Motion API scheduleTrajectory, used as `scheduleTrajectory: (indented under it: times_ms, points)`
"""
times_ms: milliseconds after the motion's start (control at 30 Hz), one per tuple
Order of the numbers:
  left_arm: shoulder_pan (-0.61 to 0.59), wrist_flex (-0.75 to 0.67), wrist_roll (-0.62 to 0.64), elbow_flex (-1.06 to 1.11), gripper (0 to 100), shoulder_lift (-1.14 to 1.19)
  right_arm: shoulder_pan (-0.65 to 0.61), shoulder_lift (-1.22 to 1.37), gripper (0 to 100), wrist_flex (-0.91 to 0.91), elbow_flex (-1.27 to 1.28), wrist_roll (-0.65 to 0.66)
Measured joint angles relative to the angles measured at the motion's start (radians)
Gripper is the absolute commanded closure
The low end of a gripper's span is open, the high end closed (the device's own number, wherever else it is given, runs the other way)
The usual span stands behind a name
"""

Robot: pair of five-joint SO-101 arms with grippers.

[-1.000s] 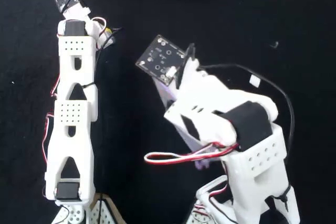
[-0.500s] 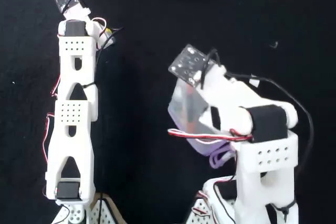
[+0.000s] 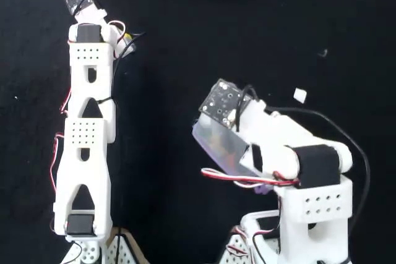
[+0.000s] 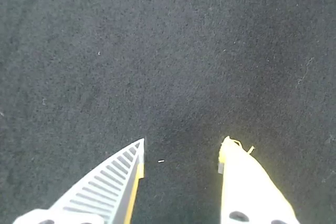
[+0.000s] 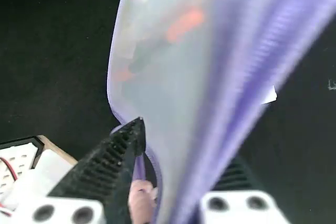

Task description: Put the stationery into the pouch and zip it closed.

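Now the right gripper, pinching the filled pouch, has drawn it back toward its base, likely finishing; left gripper gapes idle.

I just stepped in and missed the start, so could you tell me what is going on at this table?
The right claw is clamped on a translucent, purple-edged pouch, with orange stationery showing through its wall. The left claw hangs open with nothing in it over the black table, well apart from the pouch. Whether the zip is closed cannot be told.
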Motion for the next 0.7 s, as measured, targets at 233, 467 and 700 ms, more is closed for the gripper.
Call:
scheduleTrajectory:
  times_ms: [233, 467, 700]
  points:
    - [0.000, 0.000, 0.000, 0.000, 77, 0.000, 0.002, 0.140, 98.8, -0.063, -0.115, -0.245]
    - [-0.028, 0.000, 0.000, 0.000, 77, 0.000, -0.003, 0.342, 98.8, -0.183, -0.281, -0.456]
    - [-0.037, 0.000, 0.000, 0.000, 77, 0.000, -0.123, 0.526, 98.8, -0.284, -0.459, -0.571]
